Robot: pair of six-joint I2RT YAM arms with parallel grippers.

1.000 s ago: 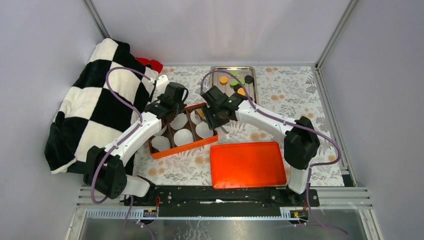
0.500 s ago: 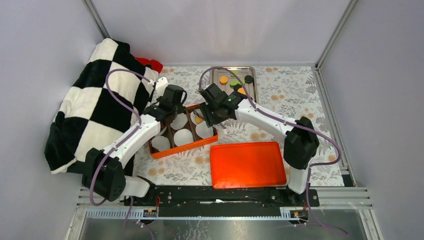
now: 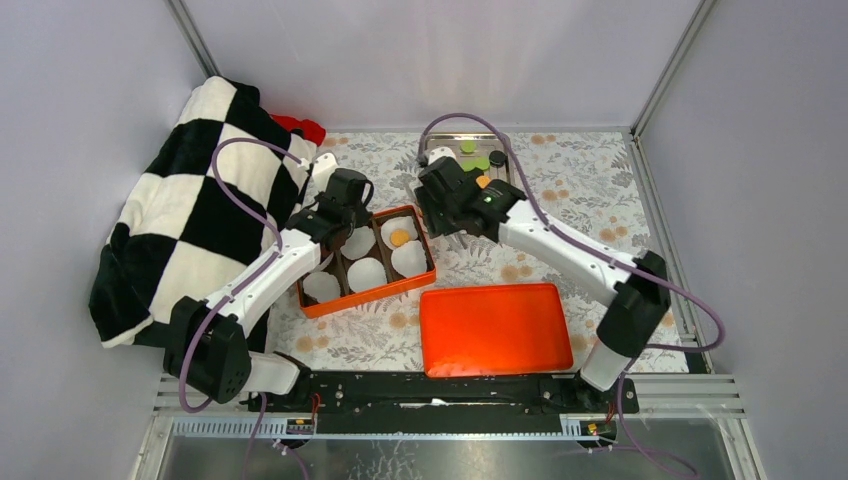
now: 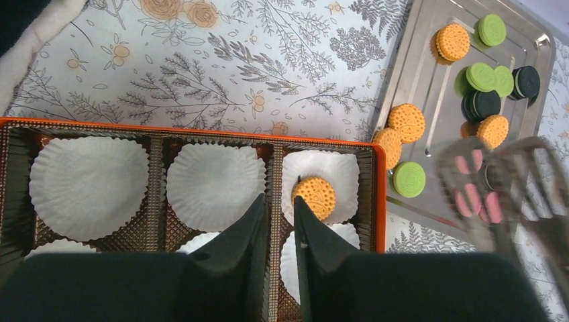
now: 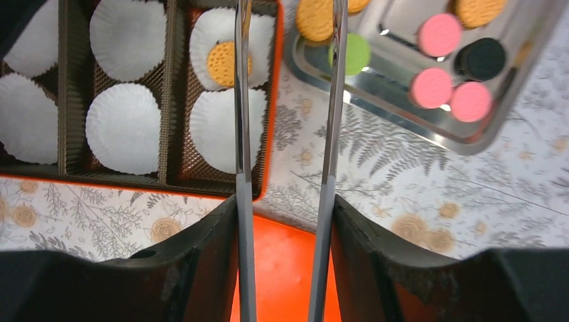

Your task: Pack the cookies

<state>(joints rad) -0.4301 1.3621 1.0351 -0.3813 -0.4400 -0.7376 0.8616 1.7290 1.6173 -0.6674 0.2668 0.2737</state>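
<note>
Lying flat in the white paper cup of the far right compartment, one orange cookie (image 4: pixel 314 195) is now in the orange box (image 3: pixel 365 295), where a second ago the right arm's head still covered that corner. The right gripper (image 5: pixel 288 27) has lifted off the box and swung back toward the metal tray (image 4: pixel 429 100) just beyond it; it holds a pair of long metal tongs, whose arms stand well apart with nothing between them, so the cookie has been let go. The rest of the cookies (image 4: pixel 407 123), orange, green, pink and black, lie loose on that tray, a couple of them at its near edge close to the box. Every other paper cup (image 4: pixel 88 186) that shows is bare. The left gripper (image 4: pixel 276 204) hovers well above the far edge of the box much as before, its dark fingers nearly together with a slim gap, gripping nothing. The flat orange lid (image 3: pixel 495 328) lies on the patterned cloth near the arm bases, apart from the box. By my judgement one placement is done and the packing has barely begun: the right arm looks set to fetch another cookie, and the lid comes last.
</note>
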